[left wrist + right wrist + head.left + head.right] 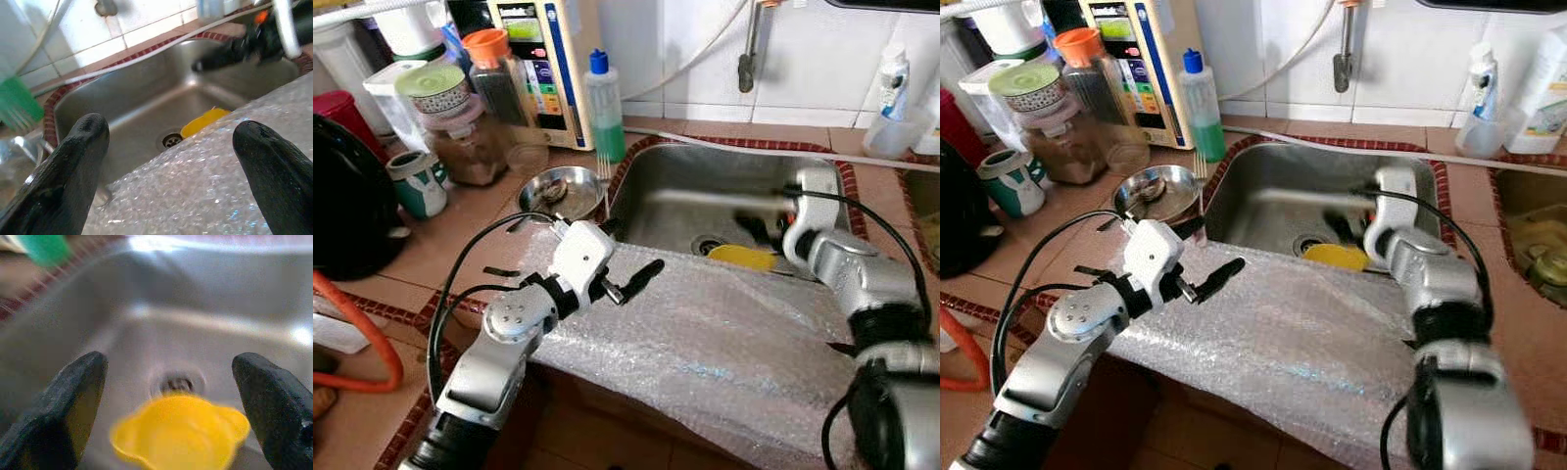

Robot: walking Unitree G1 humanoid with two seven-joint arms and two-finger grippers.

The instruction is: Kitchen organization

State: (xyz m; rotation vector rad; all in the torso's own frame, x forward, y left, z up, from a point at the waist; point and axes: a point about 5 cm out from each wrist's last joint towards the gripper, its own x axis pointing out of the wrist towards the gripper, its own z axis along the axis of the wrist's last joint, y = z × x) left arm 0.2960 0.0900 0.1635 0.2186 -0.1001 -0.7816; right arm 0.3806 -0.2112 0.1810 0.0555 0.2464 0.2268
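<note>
From the left eye view, a stainless sink (656,211) is sunk into a tiled bench (440,245), and a sheet of bubble wrap (705,343) is draped over the sink's front edge. A yellow cup (744,257) lies on the sink floor just beside the drain (708,245). The right gripper (759,227) reaches down into the basin, close above and behind the cup, its image blurred. The left gripper (631,279) hovers over the bubble wrap at the sink's near-left corner, holding nothing. A small steel bowl (558,189) and a green-bottomed bottle (605,108) stand on the bench left of the sink.

The right eye view gives the same layout: the cup sits between the drain and the right arm, well apart from the left gripper.

In the left wrist view, the left gripper's fingers (73,161) are spread wide with nothing between them; beyond the bubble wrap the yellow cup shows near the drain, farther into the basin.

In the right wrist view, the right gripper's fingers (73,401) are also wide apart and empty, and the cup lies straight ahead, centred between them, the drain just behind it. I judge the right arm much the nearer; the coming move is likely a short advance straight onto the cup before closing. The cup's long axis runs across the view, from finger to finger.
</note>
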